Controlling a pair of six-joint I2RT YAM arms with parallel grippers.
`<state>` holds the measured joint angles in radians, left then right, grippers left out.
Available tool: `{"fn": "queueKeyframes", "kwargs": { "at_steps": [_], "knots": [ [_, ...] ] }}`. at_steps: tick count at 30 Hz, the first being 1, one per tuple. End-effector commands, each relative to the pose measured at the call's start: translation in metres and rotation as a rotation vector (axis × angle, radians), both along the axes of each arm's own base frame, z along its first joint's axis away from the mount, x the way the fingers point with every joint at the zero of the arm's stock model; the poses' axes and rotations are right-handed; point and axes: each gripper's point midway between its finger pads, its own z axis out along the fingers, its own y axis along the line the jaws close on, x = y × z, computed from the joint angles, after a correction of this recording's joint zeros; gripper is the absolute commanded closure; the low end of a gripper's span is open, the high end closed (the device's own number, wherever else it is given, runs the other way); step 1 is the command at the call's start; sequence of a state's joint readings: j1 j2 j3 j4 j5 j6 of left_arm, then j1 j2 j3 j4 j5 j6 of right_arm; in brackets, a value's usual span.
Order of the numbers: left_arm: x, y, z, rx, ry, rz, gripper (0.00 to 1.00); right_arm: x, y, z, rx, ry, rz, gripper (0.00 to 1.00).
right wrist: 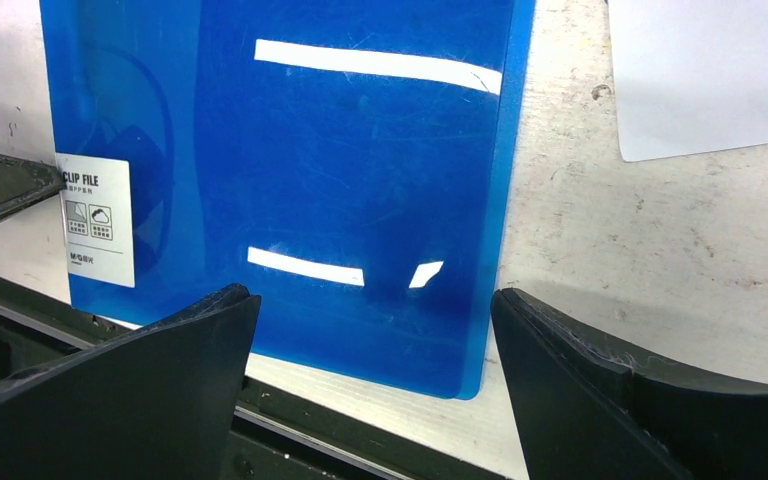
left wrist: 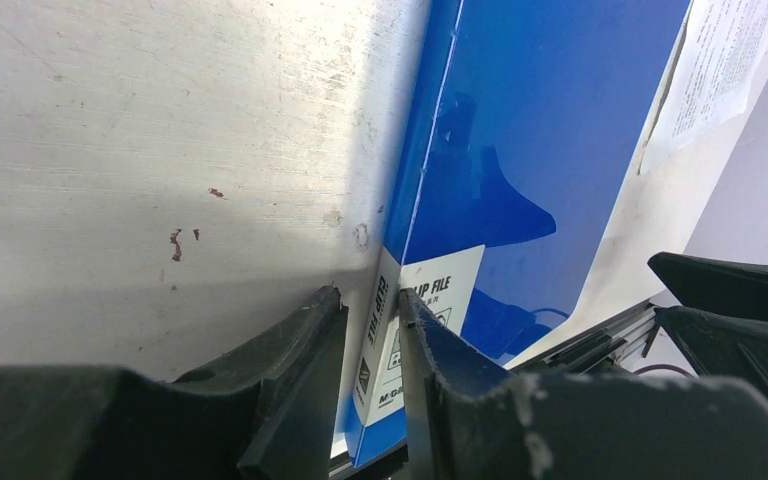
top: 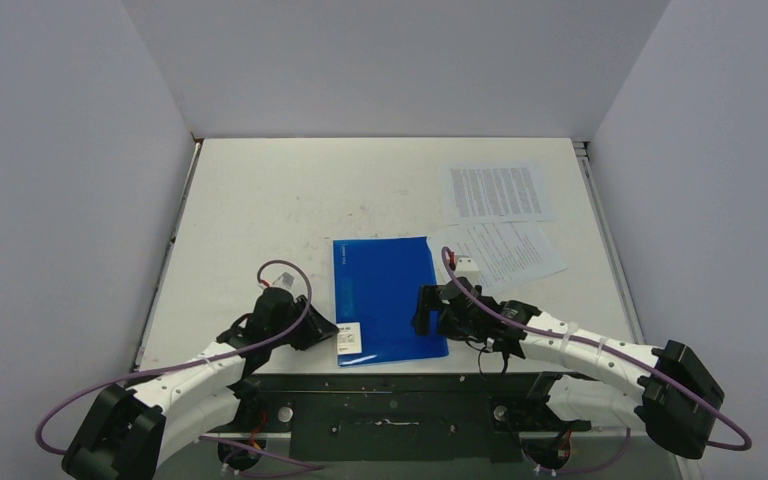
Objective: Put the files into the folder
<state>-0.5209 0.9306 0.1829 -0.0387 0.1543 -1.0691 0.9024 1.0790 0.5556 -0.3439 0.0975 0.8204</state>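
Observation:
The blue folder (top: 385, 298) lies closed and flat on the table, its white label (top: 348, 340) at the near left corner. Two printed files lie to its back right, one (top: 495, 192) further away and one (top: 505, 252) close to the folder's far right corner. My left gripper (top: 328, 330) sits at the folder's spine by the label. In the left wrist view its jaws (left wrist: 370, 295) stand slightly apart, astride the spine edge (left wrist: 380, 320). My right gripper (top: 422, 312) is wide open over the folder's near right corner (right wrist: 460, 370), jaws (right wrist: 372, 295) empty.
A black metal rail (top: 400, 385) runs along the table's near edge, just below the folder. Grey walls close in the table on the left, back and right. The table's left half (top: 250, 210) is bare, scratched metal.

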Motion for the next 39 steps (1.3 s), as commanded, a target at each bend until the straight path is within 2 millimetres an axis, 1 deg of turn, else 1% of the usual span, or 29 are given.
{"fn": "queueKeyframes", "kwargs": {
  "at_steps": [1, 8, 14, 18, 27, 31, 39],
  "knots": [
    [-0.027, 0.025, -0.039, 0.111, 0.118, 0.007, 0.75, 0.008, 0.009, 0.005, 0.037, -0.021, 0.000, 0.10],
    [-0.031, 0.032, -0.047, 0.119, 0.135, 0.028, 0.83, 0.009, 0.014, 0.003, 0.055, -0.014, 0.005, 0.10],
    [-0.031, 0.039, -0.049, 0.131, 0.139, 0.059, 0.89, 0.010, 0.016, -0.005, 0.077, 0.004, 0.001, 0.10],
    [-0.031, 0.042, -0.050, 0.137, 0.140, 0.071, 0.91, 0.012, 0.018, -0.013, 0.101, 0.020, -0.003, 0.10],
    [-0.031, 0.044, -0.052, 0.149, 0.144, 0.077, 0.93, 0.005, 0.022, -0.029, 0.151, 0.075, 0.013, 0.10],
    [-0.031, 0.044, -0.054, 0.149, 0.148, 0.078, 0.93, 0.002, 0.026, -0.031, 0.196, 0.077, 0.023, 0.10],
    [-0.031, 0.042, -0.053, 0.142, 0.148, 0.067, 0.95, -0.002, 0.027, -0.032, 0.258, 0.075, 0.020, 0.03]
  ]
}}
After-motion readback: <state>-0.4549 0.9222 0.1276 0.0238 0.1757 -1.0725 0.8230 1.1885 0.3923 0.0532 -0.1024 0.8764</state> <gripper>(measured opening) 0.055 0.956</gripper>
